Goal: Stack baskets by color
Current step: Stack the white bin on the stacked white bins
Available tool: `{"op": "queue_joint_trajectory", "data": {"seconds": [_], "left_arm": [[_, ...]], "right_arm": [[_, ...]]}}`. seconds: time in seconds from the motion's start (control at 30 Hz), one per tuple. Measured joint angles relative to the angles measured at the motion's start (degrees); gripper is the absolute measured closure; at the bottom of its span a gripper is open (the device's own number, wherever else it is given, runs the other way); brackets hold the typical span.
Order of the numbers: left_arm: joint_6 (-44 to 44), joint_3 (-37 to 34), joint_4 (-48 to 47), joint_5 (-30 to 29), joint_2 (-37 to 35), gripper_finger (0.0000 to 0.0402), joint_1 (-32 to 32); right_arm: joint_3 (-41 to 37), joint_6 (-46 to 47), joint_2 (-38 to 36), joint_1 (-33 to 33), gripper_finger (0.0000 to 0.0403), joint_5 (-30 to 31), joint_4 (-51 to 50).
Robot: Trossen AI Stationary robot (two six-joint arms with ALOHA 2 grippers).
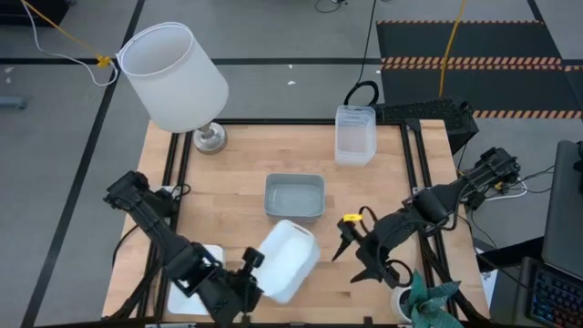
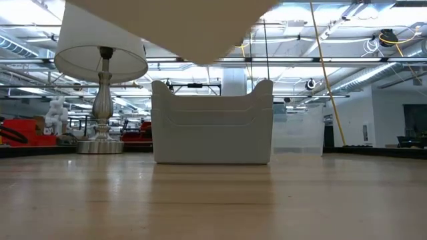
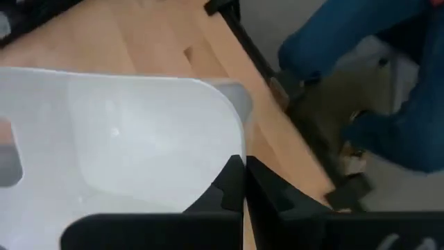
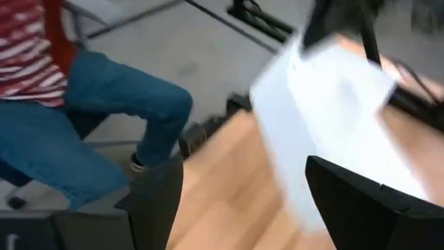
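1. as seen from above, the left hand (image 1: 244,278) at the near edge of the surface (image 1: 246,159) pinches the rim of a white basket (image 1: 289,260), carried tilted in the air. the right hand (image 1: 353,253), fingers spread and holding nothing, sits just to the basket's right. a grey-blue basket (image 1: 294,197) lies flat mid-surface; a clear basket (image 1: 354,134) rests at the far right edge; what looks like another white basket (image 1: 193,292) lies under the left arm at the near left corner. a lamp with white shade (image 1: 173,75) stands far left. judgement: the lifted basket belongs on the white one near left, so swing it that way, not over the grey-blue.

2. at surface level, the grey-blue basket (image 2: 212,123) sits centred and upright, the lamp (image 2: 101,80) to its left; the pale underside of the raised white basket (image 2: 173,27) fills the top. judgement: level it before lowering, or a corner may catch and skew the nest.

3. in the left wrist view, the dark fingers (image 3: 232,184) are pressed together on the white basket (image 3: 118,139) wall. judgement: the grip is on one edge only, so move slowly to limit swing.

4. in the right wrist view, both fingers (image 4: 156,198) stand wide apart, the white basket (image 4: 333,118) beyond them untouched; a seated person's jeans (image 4: 83,132) show off the surface. judgement: keep this hand clear of the travel path.
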Motion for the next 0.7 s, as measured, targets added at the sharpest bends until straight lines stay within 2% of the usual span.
{"op": "queue_joint_trajectory", "data": {"seconds": [0.13,0.27,0.37,0.53,0.7], "left_arm": [[-11.0,7.1,-8.9,-0.1,0.0,0.0399,-2.8],[-22.0,14.7,-16.0,0.8,-0.1,0.04,-5.3],[-30.5,18.0,-21.6,1.9,-0.1,0.04,-7.5],[-43.9,19.1,-27.9,7.5,0.0,0.04,-10.5],[-51.2,18.9,-31.5,10.0,0.2,0.0401,-12.4]], "right_arm": [[-1.4,5.6,-0.5,1.9,0.0113,8.2,-2.6],[-6.4,9.6,-0.6,4.0,0.0116,17.5,-0.2],[-10.3,11.8,-0.6,4.9,0.0117,22.1,2.9],[-16.1,13.5,-0.7,5.1,0.0117,23.2,8.2],[-18.1,13.3,-0.7,5.0,0.0117,23.1,9.7]]}}
